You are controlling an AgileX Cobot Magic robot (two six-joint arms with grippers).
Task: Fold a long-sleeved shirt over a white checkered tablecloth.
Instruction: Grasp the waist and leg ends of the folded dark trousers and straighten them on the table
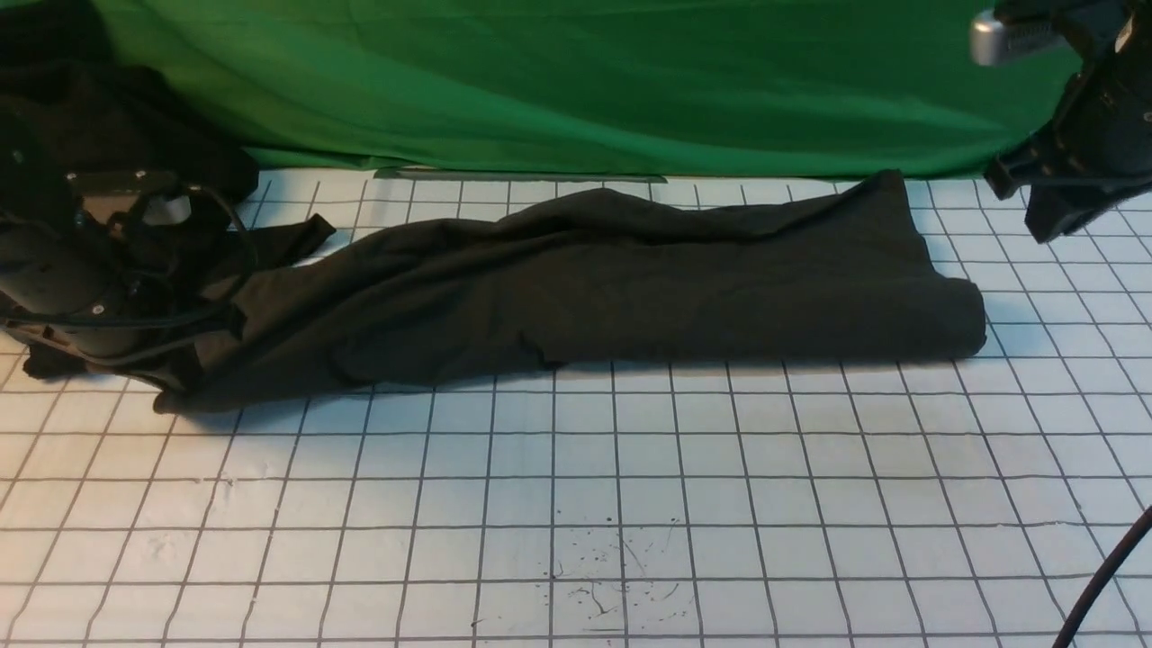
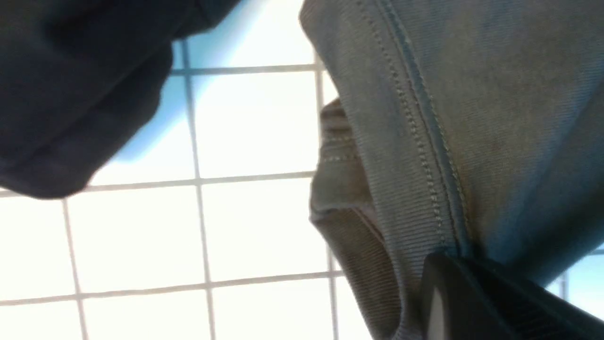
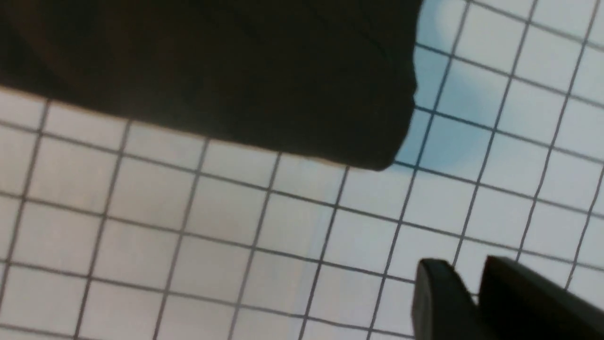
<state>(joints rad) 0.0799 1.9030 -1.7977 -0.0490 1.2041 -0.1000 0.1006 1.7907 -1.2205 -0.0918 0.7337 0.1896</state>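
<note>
1. The shirt lies as one long rumpled band across the middle of the frame on the tablecloth. Its right end is rolled over neatly, and its left end trails ragged toward the left edge.
2. The left claw is pinched tight on a ribbed, stitched edge of the shirt, at the left edge of the front view. A pull from that single point could drag the whole band sideways and spoil the tidy right end, since nothing pins it there.
3. The right claw hangs in the upper right, above the surface and clear of the shirt. Its jaws are only narrowly apart and hold nothing. Coming down that narrow, it might skate over the thick fold instead of catching it.
4. A heap of black cloth sits in the upper left beside the left arm. I can't tell whether it touches the shirt's loose end. Both are dark, so it could get snagged along with the shirt.
5. The green backdrop hangs along the top, close behind the band, so a fold thrown that way has little room.
6. A cable crosses the lower right corner and ink specks dot the lower centre. Neither looks to be in the way.
</note>
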